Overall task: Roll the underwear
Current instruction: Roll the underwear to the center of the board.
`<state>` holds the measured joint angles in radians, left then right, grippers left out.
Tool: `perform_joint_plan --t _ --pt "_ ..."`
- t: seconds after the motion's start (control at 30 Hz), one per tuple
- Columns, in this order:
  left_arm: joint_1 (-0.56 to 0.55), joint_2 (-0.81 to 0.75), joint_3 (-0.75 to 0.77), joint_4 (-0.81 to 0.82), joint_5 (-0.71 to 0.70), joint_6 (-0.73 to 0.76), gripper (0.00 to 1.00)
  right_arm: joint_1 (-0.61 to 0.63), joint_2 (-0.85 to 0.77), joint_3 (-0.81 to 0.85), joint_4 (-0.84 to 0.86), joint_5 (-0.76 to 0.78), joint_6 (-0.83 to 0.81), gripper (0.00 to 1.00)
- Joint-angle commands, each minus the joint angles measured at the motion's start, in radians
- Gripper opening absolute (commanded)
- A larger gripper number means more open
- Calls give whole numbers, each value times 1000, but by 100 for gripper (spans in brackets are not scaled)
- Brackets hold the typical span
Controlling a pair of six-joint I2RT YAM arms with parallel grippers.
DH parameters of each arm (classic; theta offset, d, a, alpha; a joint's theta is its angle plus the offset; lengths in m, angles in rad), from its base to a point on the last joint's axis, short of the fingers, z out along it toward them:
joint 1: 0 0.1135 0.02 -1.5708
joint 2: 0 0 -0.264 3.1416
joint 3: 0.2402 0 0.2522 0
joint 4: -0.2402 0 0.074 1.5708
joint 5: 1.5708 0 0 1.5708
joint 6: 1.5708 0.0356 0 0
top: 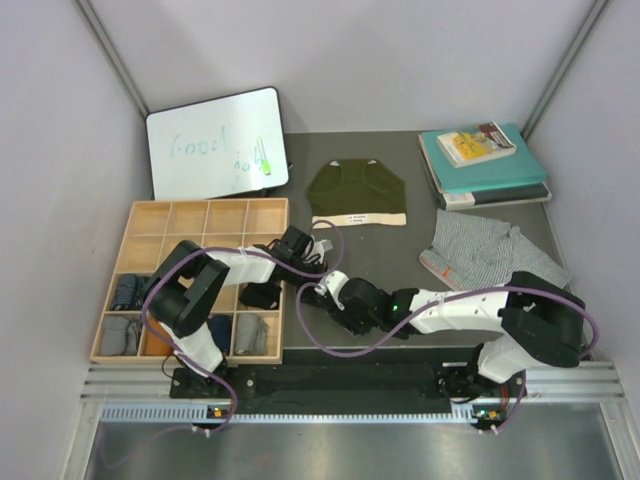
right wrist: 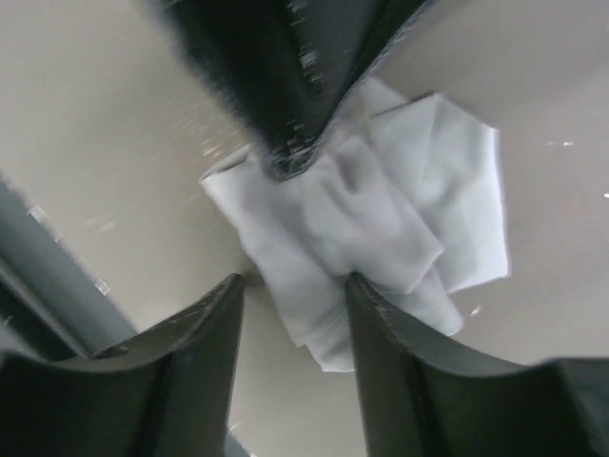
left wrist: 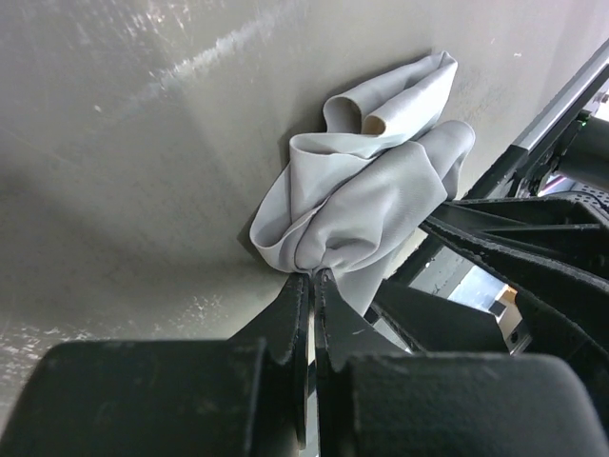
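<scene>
The plain light grey underwear (left wrist: pixel 371 190) is bunched on the dark table near the front centre. My left gripper (left wrist: pixel 312 276) is shut on its edge. In the right wrist view the grey underwear (right wrist: pixel 381 209) lies crumpled with my right gripper (right wrist: pixel 295 295) open, its two fingers straddling the near edge of the cloth. In the top view both grippers meet, left (top: pixel 318 247) and right (top: pixel 335 290), and they hide most of the garment. The olive green underwear (top: pixel 356 190) lies flat at the back centre. The grey-and-white patterned underwear (top: pixel 490 250) lies crumpled at the right.
A wooden compartment tray (top: pixel 190 215) stands at the left, with rolled garments in its front cells. A whiteboard (top: pixel 215 140) leans behind it. Teal books (top: pixel 485 165) are stacked at the back right. The left gripper's finger (right wrist: pixel 285 86) shows over the cloth in the right wrist view.
</scene>
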<state>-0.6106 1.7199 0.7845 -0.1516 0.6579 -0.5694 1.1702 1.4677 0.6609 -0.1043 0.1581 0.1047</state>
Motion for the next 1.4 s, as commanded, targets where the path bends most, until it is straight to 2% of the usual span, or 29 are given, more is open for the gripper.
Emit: perform_joint_plan --t 0.0,0.1,0.13,0.17,0.27,0.43,0.57,0.6,0.63,0.7,0.87,1.17,1.3,1.37 --pt "5 21 10 -54 -27 46 0 13 91 36 -55 50 21 44" --pt "5 23 10 -55 -23 51 0 13 115 49 -78 55 39 31" --pt "5 23 10 -54 -20 52 0 14 132 58 -81 44 43 26" --pt "5 24 10 -54 -20 52 0 13 140 63 -84 29 41 14" --pt "5 24 12 -62 -27 57 0 13 155 89 -127 -43 36 0" --pt "5 4 9 -78 -66 74 0 5 155 156 -234 -248 39 0" --pt "5 -31 1 -77 -89 77 1 -64 160 192 -264 -411 70 0" --pt "5 -39 -5 -72 -95 75 3 -82 163 197 -267 -454 76 0" --pt "5 -58 -11 -68 -113 74 12 -101 166 200 -267 -474 82 0" --pt "5 -77 -30 -56 -136 65 24 -150 177 200 -262 -535 90 0" --pt "5 -138 -68 -29 -170 59 39 -228 212 207 -252 -647 95 0" --pt "5 -304 -132 87 -175 114 37 -363 275 223 -250 -856 92 0" --pt "2 -371 -185 214 -120 126 37 -406 309 244 -267 -948 73 0" --pt "-3 -393 -218 277 -71 114 40 -429 335 247 -270 -985 67 0"
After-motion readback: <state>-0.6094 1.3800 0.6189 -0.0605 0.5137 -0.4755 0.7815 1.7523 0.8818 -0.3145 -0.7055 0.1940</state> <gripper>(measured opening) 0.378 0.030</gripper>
